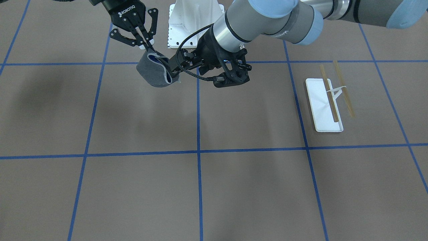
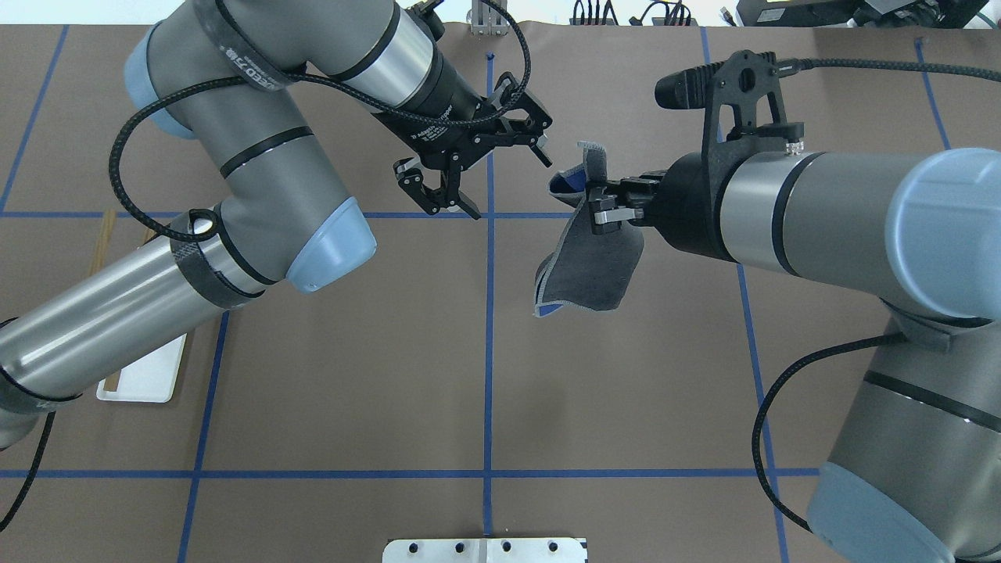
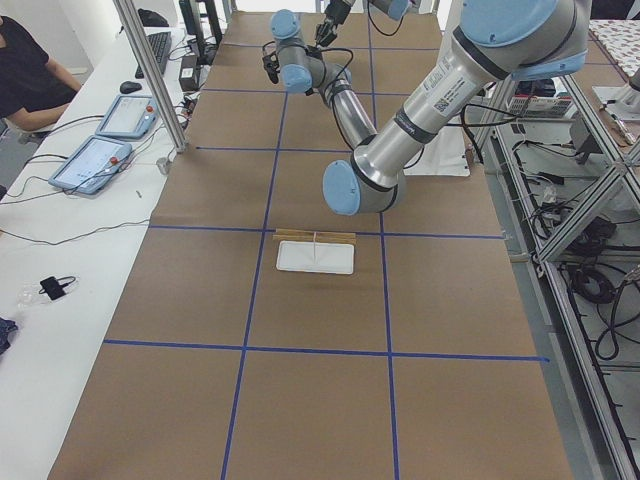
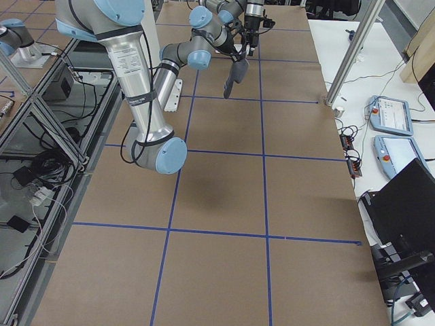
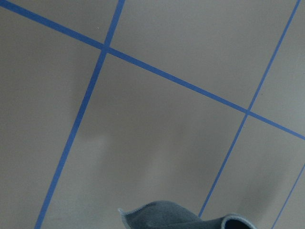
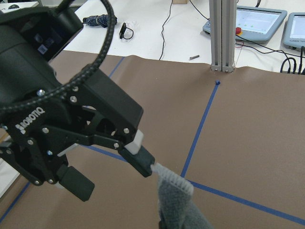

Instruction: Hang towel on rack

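Nothing is hanging on the rack (image 1: 320, 103), which is sitting near the left edge of the table (image 1: 234, 187) with both wooden bars bare. Further right, the left gripper (image 2: 510, 186) is hovering with its fingers spread wide. Neither of them is touching the towel (image 2: 594, 266), and nothing is being pinched between them. The towel is dangling in the air over the table's middle, slightly toward the right edge and well apart from the rack. The right gripper (image 2: 600, 209) is clamping its upper part. I am judging the lift done, while a likely hand-over grasp, the carry toward the left edge and the draping over the bars are all remaining.
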Motion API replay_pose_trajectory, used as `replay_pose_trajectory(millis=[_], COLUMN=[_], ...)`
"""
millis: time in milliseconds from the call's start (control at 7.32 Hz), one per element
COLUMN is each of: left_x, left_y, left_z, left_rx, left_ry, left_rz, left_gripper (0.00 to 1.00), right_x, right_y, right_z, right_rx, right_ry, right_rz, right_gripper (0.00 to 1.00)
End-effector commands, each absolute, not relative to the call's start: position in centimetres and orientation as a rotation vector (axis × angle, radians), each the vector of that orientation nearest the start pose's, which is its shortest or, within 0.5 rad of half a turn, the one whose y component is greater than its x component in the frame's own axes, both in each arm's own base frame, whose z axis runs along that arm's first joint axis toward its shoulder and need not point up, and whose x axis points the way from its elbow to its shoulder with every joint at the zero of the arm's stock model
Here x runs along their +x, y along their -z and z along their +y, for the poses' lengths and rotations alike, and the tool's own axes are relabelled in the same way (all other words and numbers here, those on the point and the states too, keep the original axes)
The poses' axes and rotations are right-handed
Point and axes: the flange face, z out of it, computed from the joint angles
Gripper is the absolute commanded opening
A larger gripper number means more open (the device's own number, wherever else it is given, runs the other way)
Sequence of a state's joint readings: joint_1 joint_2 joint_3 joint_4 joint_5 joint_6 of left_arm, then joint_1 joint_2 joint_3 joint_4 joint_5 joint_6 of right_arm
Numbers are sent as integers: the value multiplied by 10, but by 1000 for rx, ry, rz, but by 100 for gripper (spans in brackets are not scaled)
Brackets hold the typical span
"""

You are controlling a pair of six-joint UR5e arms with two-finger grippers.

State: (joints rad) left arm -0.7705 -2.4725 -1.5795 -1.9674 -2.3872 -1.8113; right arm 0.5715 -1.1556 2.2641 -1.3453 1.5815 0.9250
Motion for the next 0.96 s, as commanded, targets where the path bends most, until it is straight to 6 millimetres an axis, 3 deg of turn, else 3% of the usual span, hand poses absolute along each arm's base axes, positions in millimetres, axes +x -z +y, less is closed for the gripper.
replay_pose_trajectory(millis=[0, 410, 820], left_x=[473, 476, 473], left_y=[-9, -11, -11], left_z=[-516, -516, -515], left_rx=[-342, -330, -333], left_ry=[360, 388, 390], left_rz=[1422, 1440, 1438], left_gripper=[98, 92, 92], right_x=[-316, -315, -314], right_y=[-123, -124, -125], right_z=[-360, -359, -359], right_rx=[768, 768, 768], right_ry=[67, 68, 68], right_rz=[-1109, -1107, -1107], right_gripper=[0, 0, 0])
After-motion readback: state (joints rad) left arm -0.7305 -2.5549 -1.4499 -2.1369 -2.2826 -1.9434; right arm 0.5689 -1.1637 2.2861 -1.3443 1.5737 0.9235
